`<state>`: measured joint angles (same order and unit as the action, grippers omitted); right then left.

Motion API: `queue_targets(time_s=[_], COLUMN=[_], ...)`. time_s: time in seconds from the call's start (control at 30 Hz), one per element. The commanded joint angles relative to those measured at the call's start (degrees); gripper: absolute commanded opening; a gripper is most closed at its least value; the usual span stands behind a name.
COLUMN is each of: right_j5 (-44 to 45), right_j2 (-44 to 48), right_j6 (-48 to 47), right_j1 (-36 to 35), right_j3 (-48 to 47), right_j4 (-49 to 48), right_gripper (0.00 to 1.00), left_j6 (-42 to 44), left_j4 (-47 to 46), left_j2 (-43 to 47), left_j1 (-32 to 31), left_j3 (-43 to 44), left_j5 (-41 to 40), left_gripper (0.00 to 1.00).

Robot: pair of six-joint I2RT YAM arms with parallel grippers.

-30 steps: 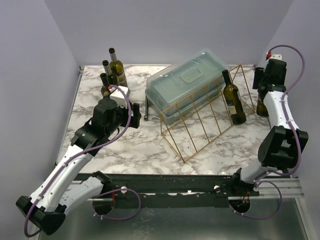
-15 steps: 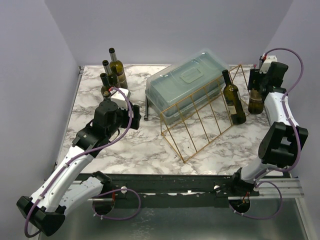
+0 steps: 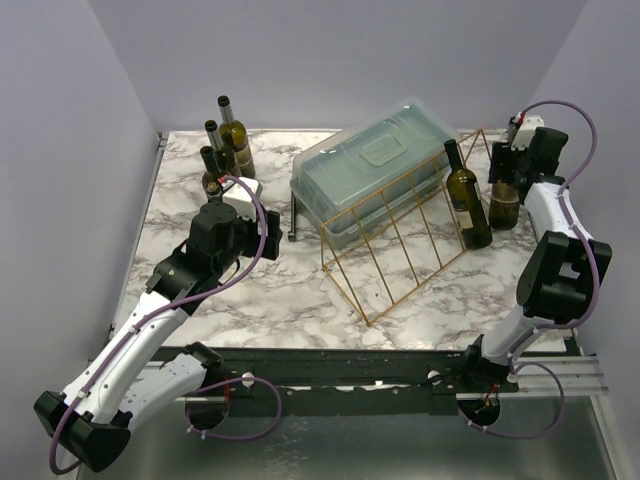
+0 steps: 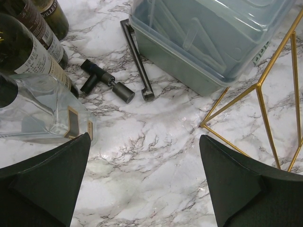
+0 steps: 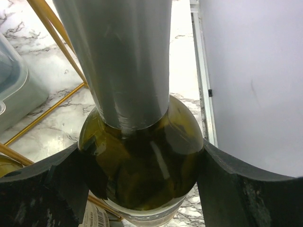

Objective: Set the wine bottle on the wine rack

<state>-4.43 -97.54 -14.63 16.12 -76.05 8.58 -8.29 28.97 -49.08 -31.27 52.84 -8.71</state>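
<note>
Two arms out over the table (image 3: 270, 290), white marble with grey veins, plain lilac walls (image 3: 300, 60) on three sides.

Right arm (image 3: 560, 280): bent sharply at the elbow close to the right wall, forearm reaching back to the far right corner. Right gripper (image 5: 142, 189) pointing forward and somewhat down and clamped on the upper part of the wine bottle (image 5: 142, 156), one finger at each side of the glass.

Left arm (image 3: 150, 320): stretched forward and low on the left side. Left gripper (image 4: 142, 189) spread wide, holding nothing, hovering over bare marble. Ahead of it a clear bottle (image 4: 33, 118), with dark bottles (image 4: 28, 47) close behind. Also a small dark tool (image 4: 106, 82) and a dark bar (image 4: 137, 56) beside a bluish box (image 4: 208, 42).

Wine bottle: green glass with a grey sleeve on the neck, upright, long axis vertical, neck up. Placed just beside the right end of the rack (image 3: 400, 240), not on it. Cannot tell whether touching the table.

Rack: gold wire wedge, lying diagonally in front of the box, a second bottle (image 3: 466, 200) leaning on it at its right end.
</note>
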Motion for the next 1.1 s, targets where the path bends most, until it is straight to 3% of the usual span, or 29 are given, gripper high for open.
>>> queue_targets(time_s=[0.0,0.3,0.4,0.5,0.73,1.07], right_j5=[-1.8,-2.7,-3.5,-4.5,-6.3,-6.3], right_j2=[-0.5,-3.5,-4.0,-4.1,-3.2,-1.7], right_j6=[-0.5,-0.9,-0.8,-0.9,0.4,1.0], right_j1=[0.2,0.2,0.1,0.1,0.0,-0.6], right_j3=[-0.9,-1.8,-2.0,-2.0,-0.8,0.2], right_j4=[-5.5,-4.5,-3.9,-3.3,-3.3,-2.3], right_gripper=[0.01,0.01,0.05,0.16,0.50,0.67], left_j6=[0.7,0.8,0.8,0.8,0.8,0.7], left_j4=[-1.1,-1.1,-1.2,-1.2,-1.1,-1.2], left_j2=[-0.1,-0.3,-0.6,-0.6,-0.3,0.2], left_j1=[-0.2,-0.2,-0.2,-0.2,-0.2,-0.2], left_j3=[-0.5,-0.7,-0.7,-0.8,-0.8,-1.0], left_j5=[-1.3,-1.3,-1.1,-1.0,-1.0,-0.4], left_gripper=[0.99,0.99,0.99,0.99,0.99,0.99])
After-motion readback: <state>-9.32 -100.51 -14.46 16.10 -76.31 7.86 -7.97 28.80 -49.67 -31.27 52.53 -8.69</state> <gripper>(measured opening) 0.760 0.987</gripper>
